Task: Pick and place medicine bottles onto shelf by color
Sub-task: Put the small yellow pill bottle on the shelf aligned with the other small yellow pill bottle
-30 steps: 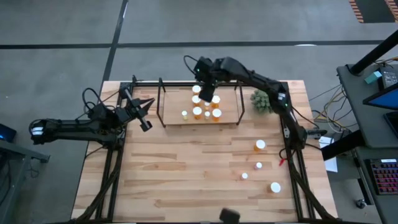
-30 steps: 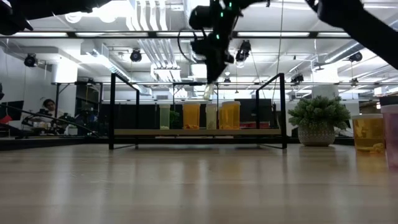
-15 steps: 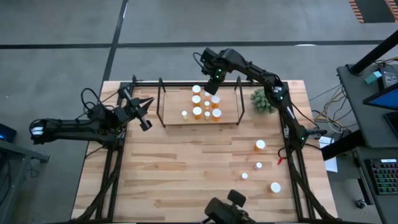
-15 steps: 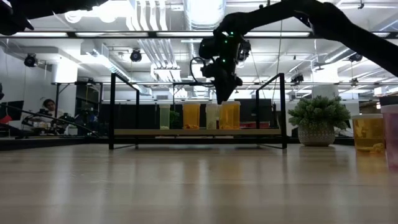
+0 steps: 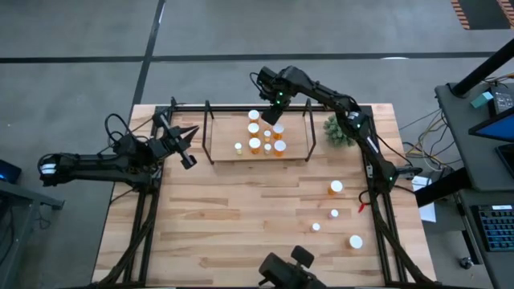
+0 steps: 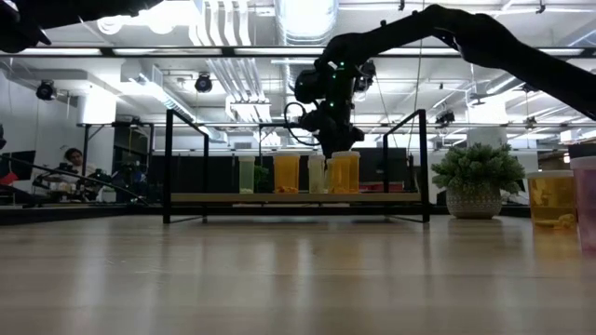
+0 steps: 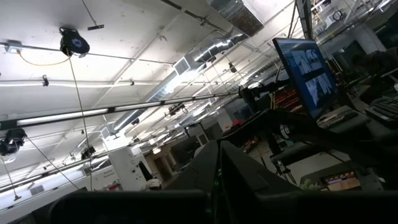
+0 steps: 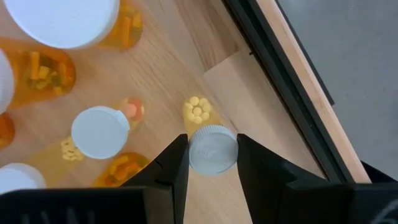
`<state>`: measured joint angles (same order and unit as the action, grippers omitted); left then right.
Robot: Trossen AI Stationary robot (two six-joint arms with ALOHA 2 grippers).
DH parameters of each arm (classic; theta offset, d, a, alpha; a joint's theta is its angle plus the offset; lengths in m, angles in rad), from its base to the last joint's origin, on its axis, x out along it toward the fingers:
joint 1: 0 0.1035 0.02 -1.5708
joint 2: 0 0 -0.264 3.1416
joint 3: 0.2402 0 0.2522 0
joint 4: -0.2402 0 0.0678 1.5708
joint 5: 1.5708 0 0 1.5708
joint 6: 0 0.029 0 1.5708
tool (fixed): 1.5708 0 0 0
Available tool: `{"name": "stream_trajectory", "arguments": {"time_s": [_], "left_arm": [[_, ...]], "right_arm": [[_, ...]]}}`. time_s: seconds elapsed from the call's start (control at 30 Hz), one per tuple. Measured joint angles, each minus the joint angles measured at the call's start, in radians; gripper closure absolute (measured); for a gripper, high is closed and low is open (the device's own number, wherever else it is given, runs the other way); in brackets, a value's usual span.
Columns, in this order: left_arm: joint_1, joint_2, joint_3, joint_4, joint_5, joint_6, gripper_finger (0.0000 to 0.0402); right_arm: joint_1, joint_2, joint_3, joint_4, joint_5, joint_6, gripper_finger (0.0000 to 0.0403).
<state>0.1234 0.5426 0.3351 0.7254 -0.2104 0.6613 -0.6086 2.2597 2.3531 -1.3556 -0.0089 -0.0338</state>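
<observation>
The shelf [image 5: 259,156] is a light-wood board in a black frame at the table's far middle. Several white-capped bottles [image 5: 255,144] stand on it, amber and pale. My right gripper [image 5: 277,114] is over the shelf's far right part, shut on a small white-capped bottle [image 8: 212,149] with yellow pills. In the low view this bottle [image 6: 337,175] stands level with the others. Several more bottles [image 5: 336,187] stand on the table's right side. My left gripper [image 5: 189,148] waits shut left of the shelf. My right gripper pinches the small bottle's white cap [image 8: 212,163] between its two fingers [image 8: 178,158], one on each side. The fingers come from above, pointing down. The bottle is upright, its base at the shelf board's level. I cannot tell whether it rests on the board.
A green spiky plant [image 5: 339,130] stands right of the shelf. The shelf's black uprights [image 6: 421,166] rise at its ends. A dark device [image 5: 281,273] sits at the table's near edge. The table's near middle [image 5: 241,217] is bare wood.
My right gripper has moved toward the shelf's right end and gone down with the small bottle. The bottle was held above the other caps. It is now down among them at board level.
</observation>
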Motion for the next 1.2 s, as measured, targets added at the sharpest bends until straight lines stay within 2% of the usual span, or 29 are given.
{"name": "stream_trajectory", "arguments": {"time_s": [0.13, 0.43, 0.63, 0.97, 1.2], "left_arm": [[0.000, 0.000, 0.000, 0.000, 0.000, 0.000, 0.0400], [0.000, 0.003, 0.000, 0.000, 0.000, 0.000, 0.0400], [0.000, 0.003, 0.000, 0.000, 0.000, 0.000, 0.0400], [0.000, 0.002, 0.000, 0.000, 0.000, 0.001, 0.0400], [0.000, 0.002, 0.000, 0.000, 0.000, 0.001, 0.0400]], "right_arm": [[0.002, 0.000, 0.000, 0.000, 0.000, 0.001, 0.0290], [0.002, 0.000, 0.000, 0.004, 0.000, 0.011, 0.0248], [0.002, -0.001, 0.000, 0.007, 0.000, 0.011, 0.0239], [0.002, -0.077, 0.001, 0.000, 0.012, 0.035, 0.0253], [0.000, -0.071, -0.012, -0.001, 0.037, 0.019, 0.0304]]}}
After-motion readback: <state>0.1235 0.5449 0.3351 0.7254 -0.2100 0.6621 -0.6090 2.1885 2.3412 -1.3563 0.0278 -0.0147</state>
